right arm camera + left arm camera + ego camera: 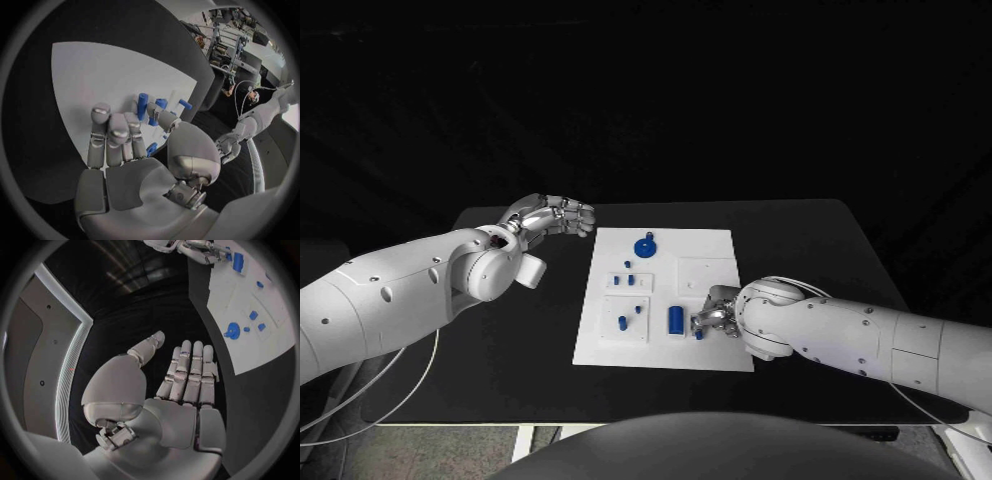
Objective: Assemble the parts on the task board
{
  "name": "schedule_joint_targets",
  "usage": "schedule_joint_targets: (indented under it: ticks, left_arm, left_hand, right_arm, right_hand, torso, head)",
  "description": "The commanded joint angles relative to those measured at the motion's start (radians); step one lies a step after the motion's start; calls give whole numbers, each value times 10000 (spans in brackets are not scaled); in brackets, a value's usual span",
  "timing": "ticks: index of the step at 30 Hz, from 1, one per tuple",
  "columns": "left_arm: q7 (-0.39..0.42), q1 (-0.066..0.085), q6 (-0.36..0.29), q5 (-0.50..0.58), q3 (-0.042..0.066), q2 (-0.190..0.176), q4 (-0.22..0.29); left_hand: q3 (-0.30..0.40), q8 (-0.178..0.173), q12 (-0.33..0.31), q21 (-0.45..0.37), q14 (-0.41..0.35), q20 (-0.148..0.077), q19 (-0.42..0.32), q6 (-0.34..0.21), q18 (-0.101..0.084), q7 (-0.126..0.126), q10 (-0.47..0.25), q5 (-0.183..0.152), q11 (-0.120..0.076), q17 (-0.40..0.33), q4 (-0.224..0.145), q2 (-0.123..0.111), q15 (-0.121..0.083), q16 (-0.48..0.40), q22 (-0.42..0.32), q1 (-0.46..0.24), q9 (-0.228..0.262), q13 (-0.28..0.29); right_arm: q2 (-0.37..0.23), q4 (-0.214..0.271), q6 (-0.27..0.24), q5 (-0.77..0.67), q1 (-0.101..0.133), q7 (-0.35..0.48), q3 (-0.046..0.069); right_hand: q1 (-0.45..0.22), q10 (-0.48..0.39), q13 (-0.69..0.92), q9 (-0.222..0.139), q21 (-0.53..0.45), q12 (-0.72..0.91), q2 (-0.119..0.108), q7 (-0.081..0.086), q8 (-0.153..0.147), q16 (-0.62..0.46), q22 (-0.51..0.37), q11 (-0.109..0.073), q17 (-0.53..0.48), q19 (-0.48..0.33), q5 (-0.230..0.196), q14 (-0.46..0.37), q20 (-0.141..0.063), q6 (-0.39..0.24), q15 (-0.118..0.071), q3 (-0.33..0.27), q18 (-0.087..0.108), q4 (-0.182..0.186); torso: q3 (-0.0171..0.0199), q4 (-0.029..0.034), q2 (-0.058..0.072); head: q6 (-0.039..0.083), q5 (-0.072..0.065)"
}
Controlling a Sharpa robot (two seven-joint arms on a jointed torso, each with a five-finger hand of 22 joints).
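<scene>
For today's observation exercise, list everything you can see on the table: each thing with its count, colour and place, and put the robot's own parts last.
Table: one, black, under everything.
Board: one, white, at the table's middle.
Round part: one, blue, near the board's far edge.
Cylinder part: one, blue, on the board's near half, beside the right robot hand.
Small parts: several, blue, scattered on the board's left side; exact count unclear.
Left robot hand: one, silver, off the board near its far left corner, fingers apart, holding nothing.
Right robot hand: one, silver, over the board's near right part, fingers curled; whether it holds a part is unclear.
</scene>
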Motion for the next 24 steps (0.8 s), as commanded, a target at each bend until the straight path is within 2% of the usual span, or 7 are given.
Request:
schedule_joint_targets:
  ticks: [1, 11, 15, 24]
  left_arm:
    - [35, 8, 159, -40, 8, 22, 5]
    - [28, 8, 172, -42, 8, 19, 3]
    - [22, 8, 177, -42, 8, 18, 3]
    - [-3, 8, 199, -42, 8, 13, -4]
  left_hand:
    - [-13, 40, 27, -36, 27, 60, 27, -74, 162, 11, -71, -46, -19, -12, 39, 9, 33, -56, 211, -92, -15, 1]
    - [-13, 40, 26, -39, 21, 62, 23, -77, 162, 12, -74, -45, -18, -14, 41, 8, 35, -59, 212, -95, -16, 0]
    - [-13, 40, 26, -40, 20, 62, 22, -78, 162, 12, -75, -45, -17, -14, 41, 8, 36, -60, 212, -95, -16, 0]
    - [-14, 40, 25, -42, 19, 64, 20, -80, 162, 13, -77, -45, -17, -15, 43, 8, 37, -61, 212, -97, -16, 0]
  right_arm:
    - [39, 38, 182, 79, -5, 212, 0]
    - [54, -36, 108, 56, -3, 220, 1]
    - [45, -44, 86, 55, -2, 236, 1]
    - [-86, 10, 28, 131, -2, 539, 1]
  right_hand:
    - [-74, 18, 3, -11, -69, -36, -12, 77, -34, -38, 165, -81, 1, -3, -40, -33, -38, 14, -46, -6, 309, 82]
    - [-212, 25, 20, -32, -77, -29, -97, 77, -36, -46, 168, -80, 2, -5, -159, -35, -41, 13, -47, 37, 309, 223]
    - [-489, 19, 23, -39, -78, -39, -448, 75, -30, -44, 167, -83, 9, 10, -288, -34, -45, 13, -51, -45, 309, 449]
    - [-884, -15, 20, -11, -76, -71, -969, 71, -11, -41, 166, -89, 22, 29, -291, -42, -92, -38, -63, -291, 309, 872]
  torso:
    - [0, 2, 2]
    - [1, -5, 1]
    - [5, -5, 3]
    - [10, -3, 1]
  head:
    - [1, -5]
    - [1, 10]
    - [1, 10]
    - [1, 14]
